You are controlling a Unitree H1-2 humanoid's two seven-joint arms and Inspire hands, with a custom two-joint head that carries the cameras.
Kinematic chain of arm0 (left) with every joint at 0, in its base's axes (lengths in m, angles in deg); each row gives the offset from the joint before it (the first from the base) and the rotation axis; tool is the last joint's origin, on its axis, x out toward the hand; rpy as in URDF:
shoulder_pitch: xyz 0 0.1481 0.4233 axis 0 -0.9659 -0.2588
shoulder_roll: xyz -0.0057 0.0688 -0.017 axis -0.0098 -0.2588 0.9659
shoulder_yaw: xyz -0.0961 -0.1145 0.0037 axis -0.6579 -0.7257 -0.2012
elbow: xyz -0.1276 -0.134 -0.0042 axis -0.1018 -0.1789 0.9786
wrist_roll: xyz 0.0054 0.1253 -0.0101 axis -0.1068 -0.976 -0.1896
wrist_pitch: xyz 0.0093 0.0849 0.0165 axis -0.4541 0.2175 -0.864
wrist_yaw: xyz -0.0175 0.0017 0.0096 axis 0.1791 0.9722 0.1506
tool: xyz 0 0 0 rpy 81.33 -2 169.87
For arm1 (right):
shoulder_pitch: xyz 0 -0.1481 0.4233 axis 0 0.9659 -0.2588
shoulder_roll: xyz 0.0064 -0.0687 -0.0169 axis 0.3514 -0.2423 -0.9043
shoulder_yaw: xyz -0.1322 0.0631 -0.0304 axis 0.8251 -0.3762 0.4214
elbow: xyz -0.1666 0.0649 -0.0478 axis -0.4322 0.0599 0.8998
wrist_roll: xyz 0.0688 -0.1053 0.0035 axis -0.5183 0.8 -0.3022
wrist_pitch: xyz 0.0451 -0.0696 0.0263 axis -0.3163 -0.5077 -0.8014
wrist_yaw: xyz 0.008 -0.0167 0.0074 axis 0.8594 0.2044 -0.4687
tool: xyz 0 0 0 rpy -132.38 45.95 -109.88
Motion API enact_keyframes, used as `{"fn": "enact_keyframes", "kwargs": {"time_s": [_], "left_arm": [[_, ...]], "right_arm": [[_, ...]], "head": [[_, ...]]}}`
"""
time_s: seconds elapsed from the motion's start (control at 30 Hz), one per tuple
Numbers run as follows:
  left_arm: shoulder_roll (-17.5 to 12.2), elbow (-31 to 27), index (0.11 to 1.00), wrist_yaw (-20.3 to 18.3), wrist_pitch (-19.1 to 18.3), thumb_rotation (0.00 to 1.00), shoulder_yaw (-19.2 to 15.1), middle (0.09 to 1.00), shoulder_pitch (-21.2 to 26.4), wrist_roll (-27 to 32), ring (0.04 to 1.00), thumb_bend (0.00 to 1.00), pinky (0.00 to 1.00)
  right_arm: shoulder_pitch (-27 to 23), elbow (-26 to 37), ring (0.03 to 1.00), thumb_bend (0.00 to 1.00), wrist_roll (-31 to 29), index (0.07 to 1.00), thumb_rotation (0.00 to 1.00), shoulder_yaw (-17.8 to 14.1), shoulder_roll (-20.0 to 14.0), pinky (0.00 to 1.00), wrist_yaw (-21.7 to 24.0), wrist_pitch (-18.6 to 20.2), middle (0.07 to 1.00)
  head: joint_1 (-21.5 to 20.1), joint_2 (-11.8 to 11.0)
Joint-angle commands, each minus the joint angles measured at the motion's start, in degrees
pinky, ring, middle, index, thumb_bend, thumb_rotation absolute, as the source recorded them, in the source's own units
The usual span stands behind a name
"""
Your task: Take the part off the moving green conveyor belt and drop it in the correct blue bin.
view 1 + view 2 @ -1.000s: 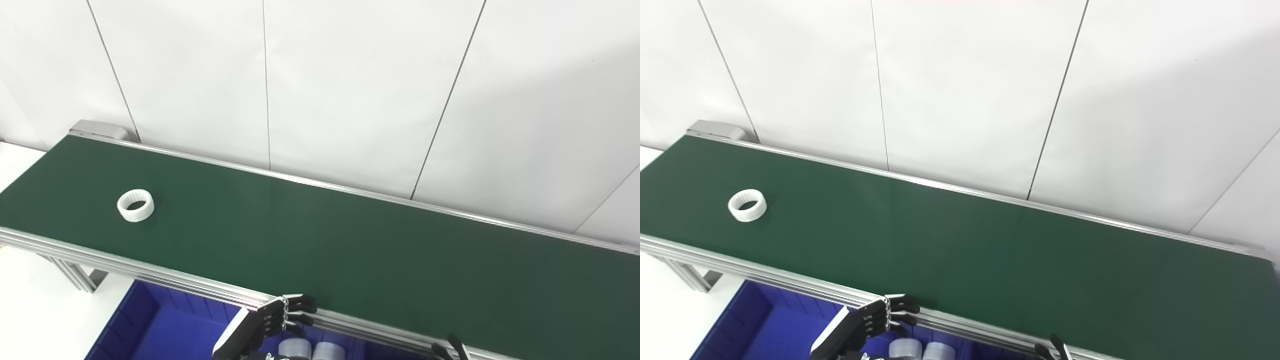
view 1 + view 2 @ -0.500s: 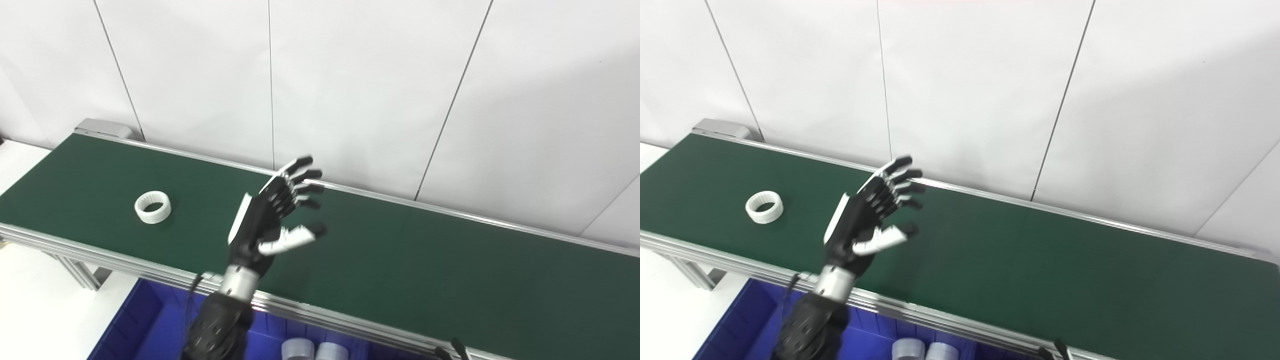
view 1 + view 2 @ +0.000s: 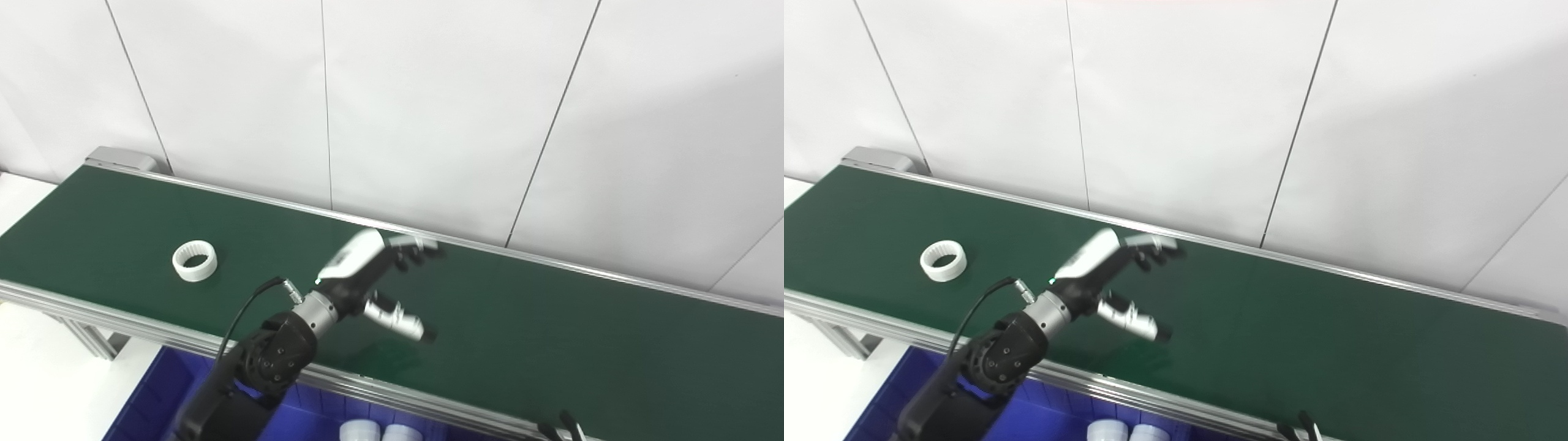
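A white ring-shaped part point(image 3: 195, 261) lies flat on the green conveyor belt point(image 3: 551, 331) near its left end. My left hand point(image 3: 380, 278) is open and empty, held above the belt's middle, well to the right of the ring, with fingers and thumb spread. Of my right hand only black fingertips point(image 3: 566, 427) show at the bottom edge, right of centre. A blue bin point(image 3: 184, 392) stands below the belt's near rail.
Two white cylindrical parts point(image 3: 380, 432) lie in the blue bin at the bottom edge. The belt's near aluminium rail point(image 3: 122, 321) runs between the bin and the belt. A white panelled wall stands behind the belt.
My left hand rose from below the near rail, then tipped forward and right over the belt's middle. The white ring has moved a little to the right along the belt.
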Motion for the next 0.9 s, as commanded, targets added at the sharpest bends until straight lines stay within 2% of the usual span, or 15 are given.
{"fn": "enact_keyframes", "kwargs": {"time_s": [0.0, 0.07, 0.2, 0.37, 0.67, 0.87], "left_arm": [[-1.6, -2.5, 0.774, -2.5, -2.3, 0.18, 0.6, 0.803, 3.3, -1.9, 0.778, 0.97, 0.66], [-3.3, -2.5, 0.78, -4.5, -2.7, 0.13, 1.0, 0.806, 4.4, -2.7, 0.77, 0.97, 0.65], [-5.4, -2.7, 0.79, -6.5, -3.1, 0.16, 0.6, 0.81, 6.1, -3.4, 0.777, 0.96, 0.67], [-7.4, -2.3, 0.795, -7.8, -3.7, 0.13, 0.4, 0.816, 8.0, -3.7, 0.782, 0.95, 0.68], [-8.8, -2.0, 0.787, -9.0, -5.3, 0.11, -0.2, 0.822, 10.4, -6.2, 0.785, 0.95, 0.69], [-10.1, -0.8, 0.79, -11.0, -5.4, 0.1, 0.9, 0.824, 13.0, -9.5, 0.793, 0.95, 0.7]], "right_arm": [[-0.2, 1.0, 0.802, 0.14, -0.4, 0.955, 1.0, -0.2, 0.5, 0.76, 0.2, -3.0, 0.845], [-0.3, 1.1, 0.8, 0.15, -0.6, 0.951, 1.0, -0.3, 0.4, 0.76, 0.5, -3.0, 0.843], [-0.3, 0.8, 0.804, 0.14, -0.8, 0.951, 1.0, -0.6, 0.2, 0.77, 0.8, -3.0, 0.844], [-0.4, 0.9, 0.806, 0.14, -1.1, 0.952, 1.0, -0.9, 0.2, 0.77, 1.3, -3.0, 0.845], [-0.8, 0.2, 0.816, 0.13, -1.1, 0.956, 1.0, -1.3, 0.3, 0.79, 1.8, -3.0, 0.851], [-1.0, -0.2, 0.811, 0.15, -1.1, 0.956, 1.0, -1.3, 0.3, 0.78, 1.8, -3.0, 0.848]], "head": [[0.1, 0.0], [0.3, 0.0], [0.4, 0.0], [0.7, -0.1], [0.8, -0.4], [0.6, -0.4]]}}
